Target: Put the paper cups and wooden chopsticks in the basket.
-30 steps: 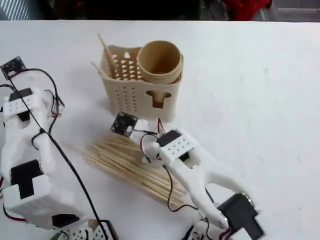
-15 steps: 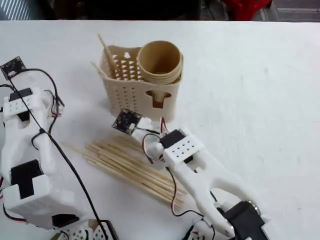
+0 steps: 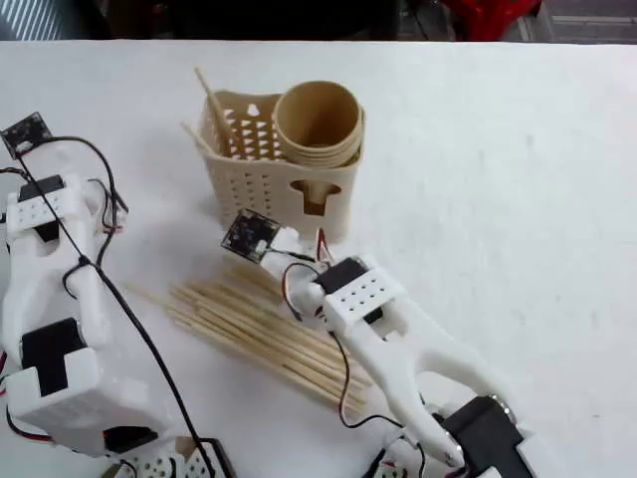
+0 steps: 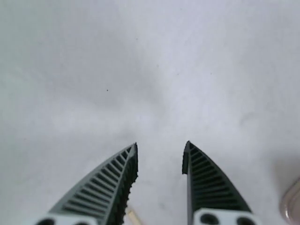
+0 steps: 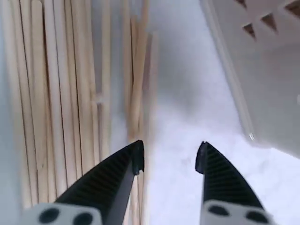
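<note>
Basket (image 3: 274, 194) sits mid-back on the surface (image 3: 498, 179). Paper cups (image 3: 318, 124) are stacked in its right side, leaning chopsticks (image 3: 214, 105) in its left. Chopstick pile (image 3: 254, 329) lies before the basket. Right gripper (image 5: 168, 157) hangs over the pile's edge, just beside the basket. Left gripper (image 4: 159, 157) is well apart, far left.

Open table (image 3: 498, 179) right of basket (image 3: 249, 194); chopstick pile (image 3: 234, 319) apparently close before it.

White table (image 3: 518, 149) — dark room behind, a red object (image 3: 488, 15).
</note>
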Motion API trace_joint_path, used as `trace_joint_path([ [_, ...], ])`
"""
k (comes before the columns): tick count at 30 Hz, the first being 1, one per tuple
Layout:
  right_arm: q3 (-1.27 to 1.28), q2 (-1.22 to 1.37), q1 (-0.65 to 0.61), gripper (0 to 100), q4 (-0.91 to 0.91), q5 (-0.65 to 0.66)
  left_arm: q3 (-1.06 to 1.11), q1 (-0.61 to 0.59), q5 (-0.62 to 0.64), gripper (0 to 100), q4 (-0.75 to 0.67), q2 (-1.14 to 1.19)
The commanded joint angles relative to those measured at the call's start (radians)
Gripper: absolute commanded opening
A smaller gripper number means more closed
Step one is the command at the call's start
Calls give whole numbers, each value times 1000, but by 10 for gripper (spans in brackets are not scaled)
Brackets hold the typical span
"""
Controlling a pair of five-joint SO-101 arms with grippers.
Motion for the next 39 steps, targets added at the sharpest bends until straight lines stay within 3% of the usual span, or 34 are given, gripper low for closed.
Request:
trace_joint_path([
  [1, -9, -5, 5, 193, -27, -5, -8, -7, 6, 173, -14, -7],
  [14, -61, 205, 16, 182, -53, 63, -8, -7, 6, 173, -12, -7],
  [19, -61, 180, 31, 8, -51, 63, -8, -7, 6, 173, -12, -7],
  [26, -54, -71, 41, 17, 88, 60, -8, -7, 6, 173, -14, -7],
  [33, -58, -378, 35, 16, 191, -38, -8, -7, 6, 173, -14, -7],
  [39, -169, -547, -48, 16, 196, -71, -8, -7, 6, 173, -14, -7],
])
